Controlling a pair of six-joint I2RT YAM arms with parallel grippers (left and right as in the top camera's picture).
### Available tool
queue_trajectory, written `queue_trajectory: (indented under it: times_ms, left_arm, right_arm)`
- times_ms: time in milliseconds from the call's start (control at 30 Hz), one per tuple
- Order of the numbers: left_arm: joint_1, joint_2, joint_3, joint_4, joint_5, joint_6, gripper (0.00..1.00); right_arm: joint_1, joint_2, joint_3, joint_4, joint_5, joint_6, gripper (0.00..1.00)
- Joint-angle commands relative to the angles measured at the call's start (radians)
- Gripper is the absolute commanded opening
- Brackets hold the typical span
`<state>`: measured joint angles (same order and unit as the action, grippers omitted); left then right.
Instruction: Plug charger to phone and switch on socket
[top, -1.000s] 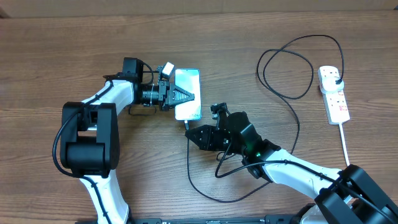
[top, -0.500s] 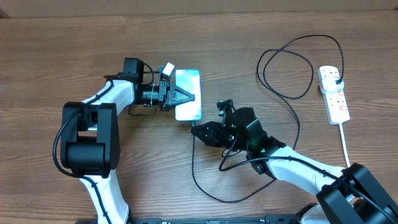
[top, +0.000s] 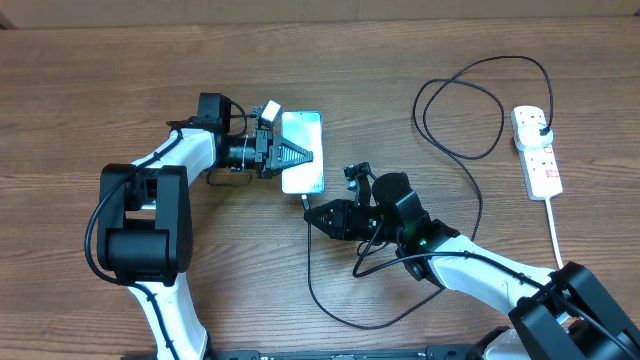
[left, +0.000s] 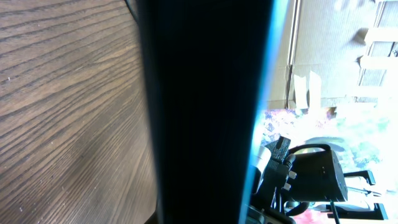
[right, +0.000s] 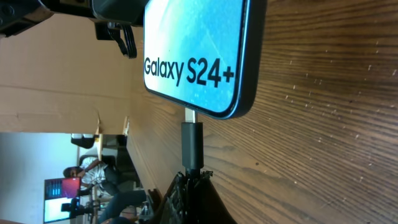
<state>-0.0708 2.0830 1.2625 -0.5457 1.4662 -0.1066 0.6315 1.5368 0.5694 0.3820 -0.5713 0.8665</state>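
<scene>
Phone left, socket right, charger between

1. I work on a brown wooden table, its grain running across it.
2. In my right wrist view, a plain tan wall stands beyond the table's edge.
3. Far off I see a person, small and blurred.
4. A reddish screen glows just beside that person.
5. In my left wrist view, cardboard boxes stand in washed-out bright light.

Lab-like office: wood-grain table, cardboard screen, seated person beside a monitor
</scene>
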Motion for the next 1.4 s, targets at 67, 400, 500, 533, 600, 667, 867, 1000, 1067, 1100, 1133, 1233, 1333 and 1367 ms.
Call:
queue_trajectory:
  times_ms: [67,400,500,533,600,667,867,1000,1067,1100,1133,1233,1333,1367]
  left_arm:
    - [0.0,-0.039,0.001,0.005,0.046,-0.007,0.04]
    - [-0.001,-0.039,0.0,0.004,0.046,-0.041,0.04]
    - [-0.001,-0.039,0.001,0.004,0.045,-0.07,0.04]
    - [-0.001,-0.039,0.001,0.004,0.044,-0.078,0.04]
    - [-0.001,-0.039,0.001,0.005,0.042,-0.078,0.04]
    - [-0.001,-0.039,0.001,0.005,0.037,-0.078,0.04]
    - [-0.001,-0.039,0.001,0.008,0.004,-0.114,0.04]
    - [-0.001,-0.039,0.001,0.009,0.005,-0.127,0.04]
    - [-0.001,-0.039,0.001,0.011,0.005,-0.141,0.04]
    - [-0.001,-0.039,0.001,0.013,0.005,-0.146,0.04]
    - [-0.001,-0.039,0.001,0.017,0.005,-0.145,0.04]
    - [-0.001,-0.039,0.001,0.023,0.005,-0.145,0.04]
    - [-0.001,-0.039,0.001,0.023,0.005,-0.145,0.04]
    - [-0.001,-0.039,0.001,0.023,0.005,-0.145,0.04]
  right_arm:
    - [0.048,-0.005,-0.006,0.002,0.126,-0.033,0.04]
    - [0.093,-0.005,-0.009,0.047,0.252,-0.005,0.04]
    - [0.093,-0.005,-0.009,0.105,0.179,-0.003,0.04]
    - [0.093,-0.005,-0.009,0.111,0.138,-0.003,0.04]
    - [0.093,-0.005,-0.009,0.098,0.082,-0.003,0.04]
    - [0.093,-0.005,-0.009,0.068,0.059,-0.003,0.04]
    - [0.1,-0.047,-0.01,0.039,0.115,-0.003,0.04]
    - [0.128,-0.084,-0.011,-0.06,0.278,0.003,0.04]
    - [0.142,-0.084,-0.019,-0.06,0.338,0.028,0.04]
    - [0.145,-0.084,-0.023,-0.047,0.347,0.026,0.04]
    - [0.146,-0.084,-0.026,-0.027,0.346,0.018,0.04]
    - [0.146,-0.084,-0.026,-0.001,0.343,0.019,0.04]
    - [0.145,-0.084,-0.026,0.01,0.347,0.019,0.04]
    - [0.145,-0.084,-0.026,0.014,0.347,0.019,0.04]
